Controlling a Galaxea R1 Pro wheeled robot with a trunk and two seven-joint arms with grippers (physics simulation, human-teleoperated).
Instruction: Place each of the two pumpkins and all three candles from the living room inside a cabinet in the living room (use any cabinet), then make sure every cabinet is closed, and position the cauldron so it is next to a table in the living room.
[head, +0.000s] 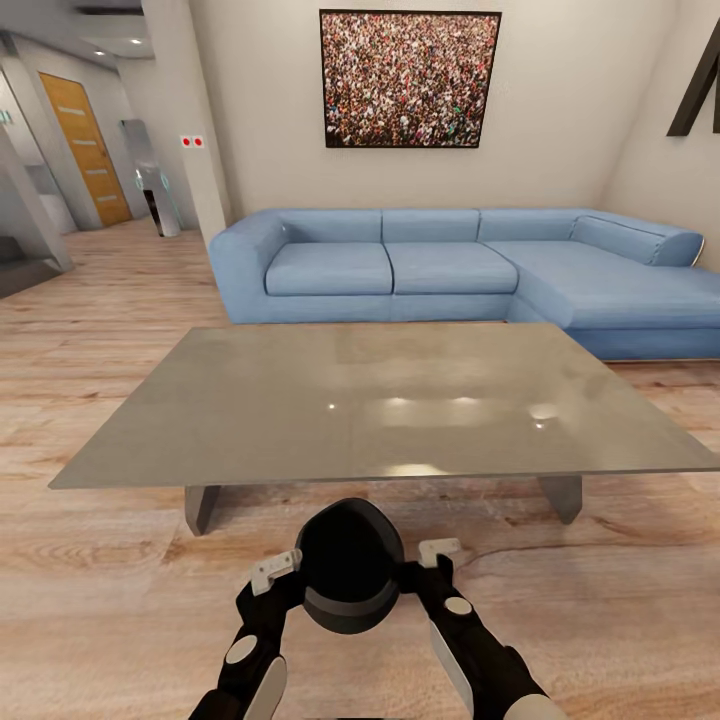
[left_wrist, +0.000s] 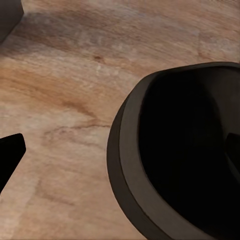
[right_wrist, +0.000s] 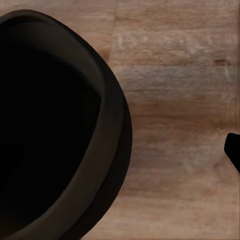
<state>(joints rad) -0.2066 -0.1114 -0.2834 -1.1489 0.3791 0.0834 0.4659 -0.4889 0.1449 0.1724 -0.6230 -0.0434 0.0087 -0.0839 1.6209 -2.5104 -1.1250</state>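
Observation:
The cauldron (head: 350, 580), a black round pot with a dark grey rim, sits low over the wood plank floor just in front of the grey table (head: 380, 400), near its front edge. My left gripper (head: 290, 585) and right gripper (head: 425, 575) flank it on either side. In the left wrist view the cauldron (left_wrist: 175, 160) rim lies between widely spread fingers (left_wrist: 10, 155), one outside and one inside the pot. The right wrist view has the cauldron (right_wrist: 50, 125) with one finger (right_wrist: 233, 155) well clear of its wall. Both stand open.
A blue sectional sofa (head: 450, 270) runs behind the table, with a framed picture (head: 410, 80) on the wall above it. A white pillar (head: 190, 120) and a hallway with a wooden door (head: 88, 150) lie at the back left. Open floor surrounds the table.

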